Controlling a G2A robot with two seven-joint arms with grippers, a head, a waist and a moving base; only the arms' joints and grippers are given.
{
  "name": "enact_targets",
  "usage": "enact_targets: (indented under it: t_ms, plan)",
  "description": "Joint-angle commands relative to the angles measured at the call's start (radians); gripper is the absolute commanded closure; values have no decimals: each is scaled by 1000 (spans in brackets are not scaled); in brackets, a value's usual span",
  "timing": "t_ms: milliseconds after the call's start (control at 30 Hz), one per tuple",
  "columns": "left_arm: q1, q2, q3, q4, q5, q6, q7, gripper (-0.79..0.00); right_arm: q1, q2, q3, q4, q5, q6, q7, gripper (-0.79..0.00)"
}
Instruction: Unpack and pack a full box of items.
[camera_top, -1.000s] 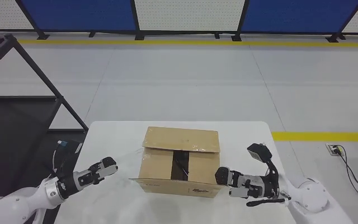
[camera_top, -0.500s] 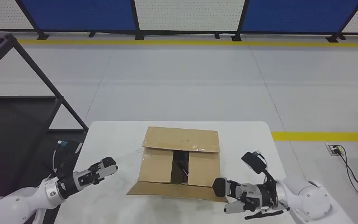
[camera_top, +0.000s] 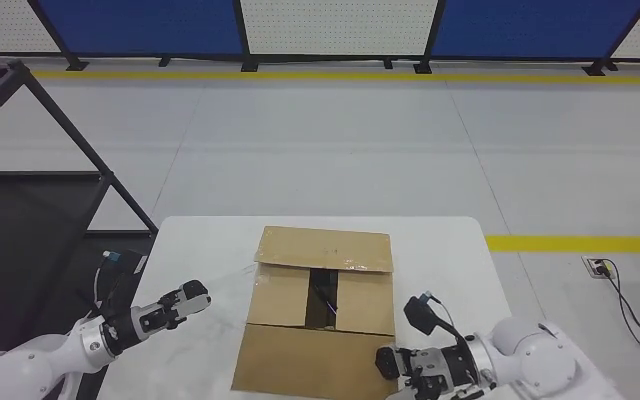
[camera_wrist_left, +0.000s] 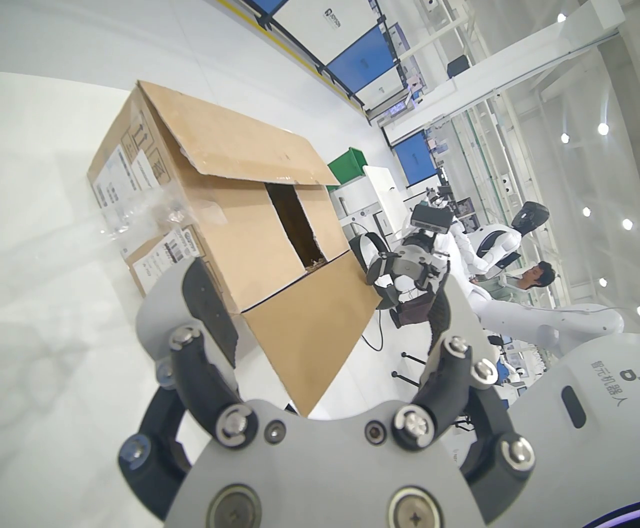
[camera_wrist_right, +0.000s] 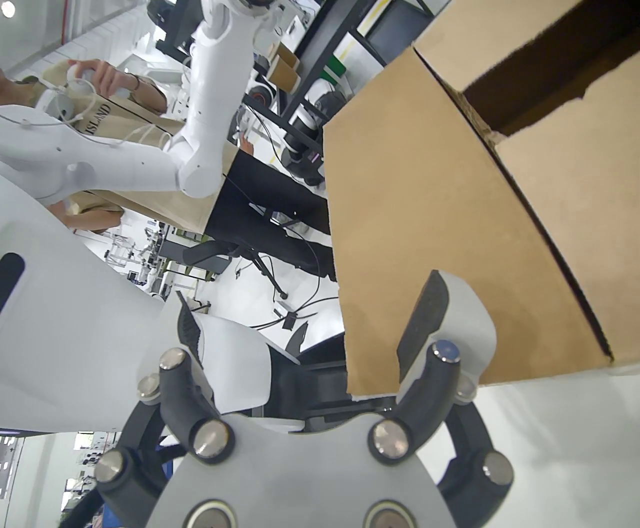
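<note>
Risk of front flap (camera_wrist_right: 425, 240) springing back over box (camera_top: 365, 300): right tool (camera_wrist_right: 309, 292) released at its corner, left tool (camera_wrist_left: 320, 277) released, well apart.

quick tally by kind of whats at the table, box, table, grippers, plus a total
brown cardboard box: 1
white rounded table: 1
black-fingered robot grippers: 2 (left gripper, right gripper)
total: 4
</note>
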Motion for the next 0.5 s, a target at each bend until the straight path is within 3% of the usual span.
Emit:
enact_targets:
  t_ms: [0,467]
  plan:
    - [0,0,0,0,0,0,0,-785,14,-1,-18,26,-21,8,8,-785]
    - [0,0,0,0,0,0,0,-785,107,-18,-121,134,-83,51,51,-785]
